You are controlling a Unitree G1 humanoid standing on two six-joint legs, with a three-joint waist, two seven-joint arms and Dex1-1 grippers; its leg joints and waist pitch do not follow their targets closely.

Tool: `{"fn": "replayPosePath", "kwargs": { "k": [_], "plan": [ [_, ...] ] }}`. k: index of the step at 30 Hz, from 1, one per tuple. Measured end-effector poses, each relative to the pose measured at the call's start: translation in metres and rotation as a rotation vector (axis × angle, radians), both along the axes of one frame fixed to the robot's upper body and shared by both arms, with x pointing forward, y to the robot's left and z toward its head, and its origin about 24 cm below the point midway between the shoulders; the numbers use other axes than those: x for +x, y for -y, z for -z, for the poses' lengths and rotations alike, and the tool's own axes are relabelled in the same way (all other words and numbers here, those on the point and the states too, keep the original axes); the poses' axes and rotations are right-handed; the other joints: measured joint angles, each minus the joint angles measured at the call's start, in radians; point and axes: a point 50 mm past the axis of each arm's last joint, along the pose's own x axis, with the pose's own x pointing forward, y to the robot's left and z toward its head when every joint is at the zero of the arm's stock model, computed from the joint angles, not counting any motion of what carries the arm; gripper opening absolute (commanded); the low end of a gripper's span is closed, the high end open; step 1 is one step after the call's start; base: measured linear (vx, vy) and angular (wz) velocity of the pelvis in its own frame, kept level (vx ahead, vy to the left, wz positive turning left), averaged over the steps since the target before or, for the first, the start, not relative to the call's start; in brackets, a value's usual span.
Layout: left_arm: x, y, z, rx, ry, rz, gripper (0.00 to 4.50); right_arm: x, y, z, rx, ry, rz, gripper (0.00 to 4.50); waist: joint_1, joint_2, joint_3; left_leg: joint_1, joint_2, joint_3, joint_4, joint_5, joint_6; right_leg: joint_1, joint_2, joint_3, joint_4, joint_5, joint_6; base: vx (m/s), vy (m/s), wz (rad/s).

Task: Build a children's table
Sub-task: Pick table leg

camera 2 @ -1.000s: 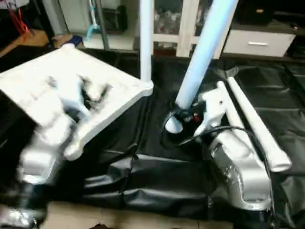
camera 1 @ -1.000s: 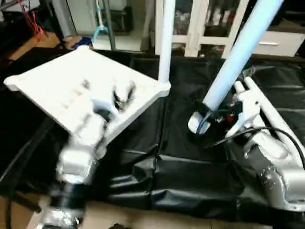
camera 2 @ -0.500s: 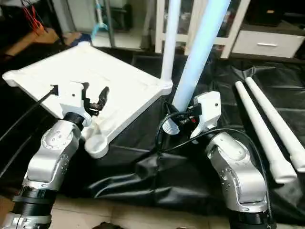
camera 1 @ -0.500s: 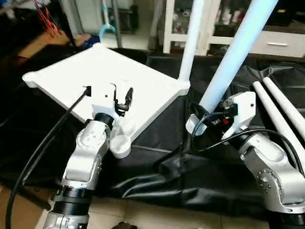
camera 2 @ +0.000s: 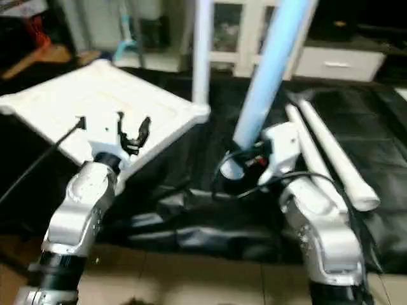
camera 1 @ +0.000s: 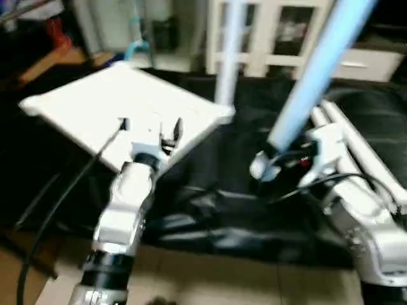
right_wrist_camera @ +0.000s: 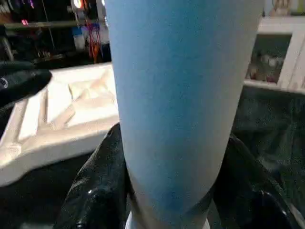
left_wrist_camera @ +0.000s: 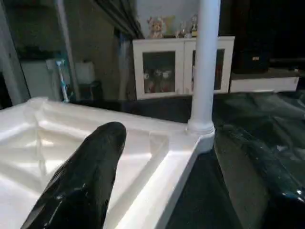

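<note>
Since half a second ago your left gripper (camera 2: pixel 130 135) has stayed open over the near edge of the upturned table top (camera 2: pixel 63 108). One leg (left_wrist_camera: pixel 204 71) stands in its far socket. Your right gripper (right_wrist_camera: pixel 167 191) is clamped on the second leg (camera 2: pixel 267 76); carry it to a free corner socket and screw in.

Black plastic sheet (camera 2: pixel 210 235) covers the floor, crumpled into folds along its near edge, with bare tan floor (camera 2: pixel 191 286) showing in front of it. White square table top (camera 1: pixel 95 108) lies on the sheet's left part, ribbed underside up, one leg (left_wrist_camera: pixel 206 62) standing upright in its far-right corner socket (left_wrist_camera: pixel 202 131). Two loose white legs (camera 2: pixel 331 152) lie side by side on the sheet's right part, touching or nearly so, running from far to near and well apart from the top.
</note>
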Motion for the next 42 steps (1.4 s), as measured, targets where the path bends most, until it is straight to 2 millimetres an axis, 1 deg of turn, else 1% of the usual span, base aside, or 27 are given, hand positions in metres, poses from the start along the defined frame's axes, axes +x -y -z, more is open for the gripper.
{"fn": "replayPosePath", "kwargs": {
  "k": [2, 6, 7, 8, 11, 14, 18, 19, 20, 21, 22, 23, 24, 25, 26, 27, 28, 29, 30, 31, 32, 33, 34, 35, 37, 40, 42],
  "plan": [
    [0.000, -0.004, 0.000, 0.006, 0.002, -0.012, 3.38, 0.000, -0.004, 0.001, 0.009, -0.003, -0.017, 1.88, -0.003, 0.007, 0.000, 0.001, 0.008, 0.001, -0.003, 0.003, -0.001, 0.012, -0.003, -0.015, -0.024, 0.026, -0.006, 0.000, 0.000, 0.00],
    [0.002, -0.010, -0.003, 0.003, 0.010, -0.043, 3.38, 0.000, -0.006, 0.000, 0.009, -0.002, -0.027, 1.88, -0.006, 0.012, 0.007, 0.023, 0.006, 0.013, -0.011, 0.002, -0.001, 0.033, -0.011, -0.016, -0.038, 0.031, -0.006, 0.000, 0.000, 0.00],
    [0.002, -0.012, -0.004, 0.000, 0.013, -0.055, 3.38, 0.000, -0.006, 0.000, 0.008, -0.001, -0.029, 1.88, -0.005, 0.011, 0.010, 0.019, 0.002, 0.012, -0.013, 0.002, -0.001, 0.039, -0.018, -0.022, -0.038, 0.031, -0.005, 0.000, 0.000, 0.00],
    [0.003, -0.013, -0.005, -0.004, 0.020, -0.062, 3.38, 0.000, -0.005, 0.000, 0.004, 0.000, -0.032, 1.88, -0.014, 0.014, 0.012, 0.011, -0.014, -0.006, -0.016, 0.002, 0.000, 0.042, -0.044, -0.056, -0.037, 0.027, 0.002, 0.000, 0.000, 0.00],
    [0.003, -0.015, -0.007, -0.008, 0.030, -0.069, 3.38, 0.000, -0.006, 0.000, -0.003, -0.002, -0.039, 1.88, -0.029, 0.013, 0.013, -0.007, -0.039, -0.040, -0.019, 0.002, 0.000, 0.047, -0.076, -0.103, -0.039, 0.024, 0.006, -0.004, 0.034, 0.37],
    [0.003, -0.016, -0.008, -0.005, 0.040, -0.072, 3.38, -0.001, -0.008, 0.001, -0.010, -0.005, -0.055, 1.88, -0.030, 0.016, 0.019, -0.001, -0.037, -0.051, -0.018, -0.001, 0.003, 0.083, -0.081, -0.131, -0.051, 0.010, 0.017, 0.041, -0.008, 0.48],
    [0.003, -0.016, -0.008, -0.005, 0.040, -0.072, 3.38, -0.001, -0.008, 0.000, -0.012, -0.004, -0.066, 1.88, -0.036, 0.023, 0.026, 0.015, -0.036, -0.050, -0.019, -0.008, 0.014, 0.143, -0.081, -0.140, -0.071, -0.017, 0.039, 0.090, 0.002, 0.63],
    [0.003, -0.016, -0.008, -0.004, 0.042, -0.073, 3.38, 0.000, -0.009, 0.000, -0.010, -0.001, -0.068, 1.88, -0.044, 0.026, 0.026, 0.026, -0.035, -0.046, -0.019, -0.009, 0.018, 0.145, -0.077, -0.131, -0.072, -0.027, 0.045, 0.157, 0.019, 0.55],
    [0.003, -0.020, -0.007, -0.003, 0.039, -0.082, 3.38, 0.002, -0.012, -0.002, -0.002, 0.005, -0.079, 1.88, -0.045, 0.025, 0.027, 0.037, -0.035, -0.035, -0.020, -0.013, 0.024, 0.144, -0.058, -0.084, -0.055, -0.049, 0.034, 0.157, 0.019, 0.55],
    [0.003, -0.022, -0.008, -0.005, 0.039, -0.089, 3.38, 0.003, -0.014, -0.004, 0.005, 0.013, -0.083, 1.88, -0.047, 0.022, 0.027, 0.047, -0.044, -0.031, -0.020, -0.016, 0.029, 0.140, -0.051, -0.049, -0.034, -0.069, 0.019, 0.187, 0.026, 0.29],
    [0.003, -0.024, -0.008, 0.000, 0.040, -0.087, 3.38, 0.003, -0.013, -0.005, 0.006, 0.018, -0.080, 1.88, -0.047, 0.019, 0.026, 0.057, -0.052, -0.027, -0.020, -0.020, 0.035, 0.129, -0.044, -0.013, 0.000, -0.068, 0.020, 0.174, 0.024, 0.11],
    [0.003, -0.024, -0.008, 0.001, 0.040, -0.078, 3.38, 0.003, -0.012, -0.005, 0.006, 0.020, -0.071, 1.88, -0.051, 0.019, 0.025, 0.071, -0.060, -0.026, -0.021, -0.029, 0.042, 0.106, -0.040, 0.015, 0.033, -0.065, 0.025, 0.174, 0.024, 0.11],
    [0.003, -0.022, -0.008, 0.000, 0.040, -0.067, 3.38, 0.004, -0.011, -0.005, 0.006, 0.021, -0.065, 1.88, -0.056, 0.016, 0.023, 0.078, -0.065, -0.024, -0.021, -0.036, 0.040, 0.084, -0.041, 0.029, 0.039, -0.057, 0.032, 0.175, -0.016, 0.05],
    [0.003, -0.020, -0.008, -0.003, 0.038, -0.060, 3.38, 0.004, -0.010, -0.006, 0.005, 0.022, -0.059, 1.88, -0.062, 0.010, 0.021, 0.084, -0.074, -0.022, -0.022, -0.041, 0.039, 0.063, -0.045, 0.042, 0.033, -0.047, 0.043, 0.165, -0.065, 0.06],
    [0.003, -0.017, -0.008, -0.007, 0.039, -0.047, 3.38, 0.004, -0.008, -0.005, 0.003, 0.021, -0.050, 1.88, -0.071, -0.009, 0.019, 0.092, -0.090, -0.009, -0.022, -0.046, 0.042, 0.045, -0.062, 0.059, 0.000, -0.007, 0.055, 0.165, -0.065, 0.06],
    [0.002, -0.013, -0.006, -0.016, 0.032, -0.034, 3.38, 0.003, -0.003, -0.004, -0.002, 0.013, -0.031, 1.88, -0.071, -0.015, 0.017, 0.091, -0.089, -0.002, -0.018, -0.058, 0.056, 0.048, -0.061, 0.071, 0.008, -0.013, 0.054, 0.164, -0.116, 0.14],
    [0.002, -0.004, -0.006, -0.021, 0.028, -0.001, 3.38, 0.003, 0.004, -0.002, -0.009, 0.004, -0.006, 1.88, -0.067, -0.011, 0.014, 0.087, -0.085, -0.004, 0.001, -0.073, 0.083, 0.055, -0.055, 0.078, 0.001, -0.021, 0.047, 0.196, -0.088, 0.11],
    [0.002, 0.005, -0.006, -0.025, 0.029, 0.037, 3.38, 0.004, 0.009, -0.001, -0.011, 0.000, 0.017, 1.88, -0.059, -0.009, 0.011, 0.066, -0.085, -0.009, 0.057, -0.085, 0.106, 0.061, -0.053, 0.093, -0.003, -0.026, 0.045, 0.196, -0.088, 0.11],
    [0.001, 0.008, -0.006, -0.026, 0.028, 0.052, 3.38, 0.004, 0.011, -0.002, -0.011, 0.002, 0.028, 1.88, -0.058, -0.013, 0.011, 0.045, -0.084, -0.016, 0.088, -0.083, 0.104, 0.065, -0.053, 0.094, -0.006, -0.031, 0.046, 0.184, -0.048, -0.01],
    [0.001, 0.009, -0.006, -0.029, 0.027, 0.062, 3.38, 0.004, 0.012, -0.002, -0.011, 0.003, 0.032, 1.88, -0.054, -0.008, 0.008, 0.029, -0.075, -0.021, 0.087, -0.080, 0.101, 0.070, -0.052, 0.093, -0.008, -0.035, 0.045, 0.143, -0.029, -0.04],
    [0.001, 0.008, -0.006, -0.031, 0.026, 0.065, 3.38, 0.004, 0.014, -0.003, -0.013, 0.005, 0.036, 1.88, -0.043, -0.002, 0.005, 0.005, -0.059, -0.025, 0.063, -0.067, 0.087, 0.076, -0.043, 0.089, -0.009, -0.043, 0.042, 0.143, -0.029, -0.04],
    [0.001, 0.009, -0.006, -0.038, 0.022, 0.072, 3.38, 0.004, 0.014, -0.003, -0.016, 0.005, 0.037, 1.88, -0.036, 0.016, 0.002, -0.008, -0.035, -0.027, 0.023, -0.047, 0.083, 0.086, -0.027, 0.076, -0.017, -0.048, 0.043, 0.137, 0.026, -0.05],
    [0.001, 0.009, -0.006, -0.050, 0.018, 0.087, 3.38, 0.004, 0.014, -0.003, -0.017, 0.007, 0.037, 1.88, -0.030, 0.040, -0.001, -0.010, -0.006, -0.031, -0.014, 0.006, 0.068, 0.096, -0.010, 0.058, -0.017, -0.057, 0.046, 0.157, 0.080, -0.05],
    [0.000, 0.007, -0.001, -0.070, -0.015, 0.130, 3.38, 0.004, 0.012, -0.003, -0.018, 0.004, 0.024, 1.88, -0.027, 0.048, 0.001, -0.003, 0.009, -0.037, 0.003, 0.007, 0.018, 0.099, -0.007, 0.046, -0.004, -0.070, 0.043, 0.157, 0.080, -0.05],
    [-0.003, 0.002, 0.004, -0.080, -0.056, 0.216, 3.38, 0.003, 0.009, -0.006, -0.023, 0.019, -0.013, 1.88, -0.026, 0.044, -0.001, -0.004, -0.009, -0.031, 0.009, -0.002, 0.029, 0.072, -0.031, 0.048, 0.040, -0.077, 0.016, 0.137, 0.096, -0.01],
    [-0.006, -0.007, 0.002, -0.070, -0.059, 0.349, 3.38, 0.000, 0.015, -0.012, -0.054, 0.031, -0.051, 1.88, -0.013, 0.034, -0.003, -0.004, -0.045, -0.029, 0.010, 0.000, 0.025, 0.031, -0.061, 0.104, 0.024, -0.046, 0.090, 0.052, 0.052, 0.00],
    [-0.008, -0.009, 0.000, -0.068, -0.065, 0.453, 3.66, -0.004, 0.022, -0.009, -0.068, 0.014, -0.065, 1.88, 0.001, 0.031, -0.003, -0.007, -0.047, -0.019, -0.002, 0.009, 0.023, 0.030, -0.064, 0.109, 0.023, -0.039, 0.102, 0.000, 0.000, 0.00]
  ]
}}
